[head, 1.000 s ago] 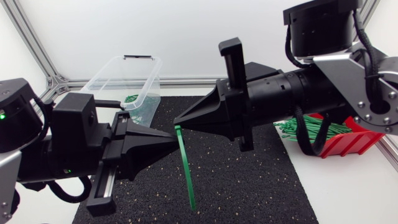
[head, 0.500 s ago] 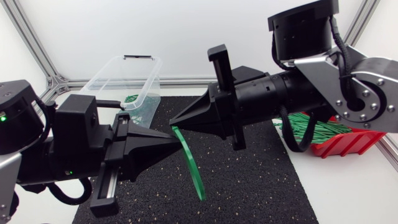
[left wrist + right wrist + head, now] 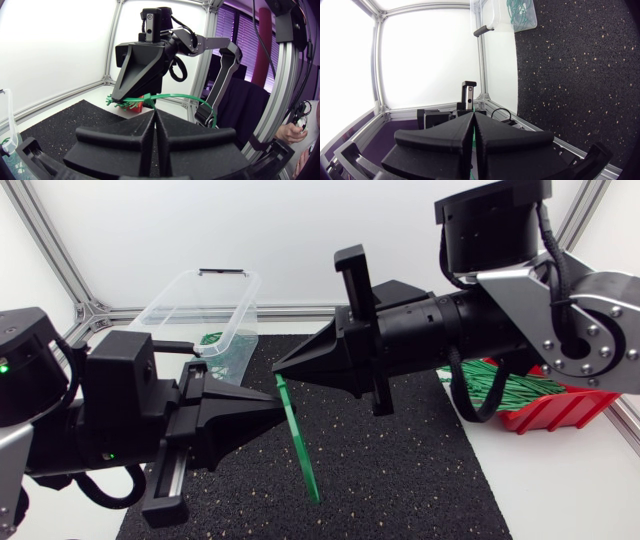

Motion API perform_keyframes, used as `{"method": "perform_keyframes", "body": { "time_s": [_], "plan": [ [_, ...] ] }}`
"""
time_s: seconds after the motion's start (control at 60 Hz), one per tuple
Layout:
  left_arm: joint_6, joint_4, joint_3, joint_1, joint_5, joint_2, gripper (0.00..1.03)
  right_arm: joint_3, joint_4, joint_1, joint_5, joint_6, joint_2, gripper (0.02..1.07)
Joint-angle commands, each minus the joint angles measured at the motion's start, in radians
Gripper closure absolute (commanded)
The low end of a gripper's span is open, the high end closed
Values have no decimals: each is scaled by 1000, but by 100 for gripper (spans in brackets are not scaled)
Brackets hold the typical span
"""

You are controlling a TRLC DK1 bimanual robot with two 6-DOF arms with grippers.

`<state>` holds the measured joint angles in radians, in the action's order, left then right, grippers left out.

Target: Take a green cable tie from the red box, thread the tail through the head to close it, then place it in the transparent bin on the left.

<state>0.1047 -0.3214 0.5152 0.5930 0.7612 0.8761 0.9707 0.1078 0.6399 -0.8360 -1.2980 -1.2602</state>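
Still bent in a bow, the green cable tie [image 3: 300, 445] hangs below both tips, its upper end pinched by the closed right gripper [image 3: 277, 369], the left gripper [image 3: 281, 412] clamped on it just beneath.

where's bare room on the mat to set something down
The near right part of the black mat, between the hanging cable tie and the red box, is bare, as is the white table nearer than the box. Crowded: mid-mat, where the left gripper and right gripper meet at the tie, and the far left corner by the transparent bin.
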Motion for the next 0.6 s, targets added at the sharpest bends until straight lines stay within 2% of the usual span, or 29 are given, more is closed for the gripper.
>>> {"method": "perform_keyframes", "body": {
  "time_s": [0.0, 0.05, 0.167, 0.217, 0.267, 0.417, 0.583],
  "plan": [
    [-3, 25, 16, -9, 59, 17, 100, 0, -2, -9, 35, -30, 7, 98],
    [0, 31, 25, -19, 69, 26, 100, -3, -3, -17, 35, -27, 10, 88],
    [16, 31, 34, -35, 89, 35, 100, -7, -3, -49, 55, -23, 15, 86],
    [21, 31, 39, -38, 93, 38, 100, -10, -5, -59, 55, -17, 19, 73],
    [26, 33, 43, -48, 99, 40, 100, -15, -5, -69, 58, -9, 27, 66],
    [49, 39, 66, -81, 130, 49, 100, -15, -5, -101, 109, 29, 42, 66],
    [55, 100, 124, -113, 141, 69, 100, -13, 30, -151, 199, 135, 41, 66]
  ]
}}
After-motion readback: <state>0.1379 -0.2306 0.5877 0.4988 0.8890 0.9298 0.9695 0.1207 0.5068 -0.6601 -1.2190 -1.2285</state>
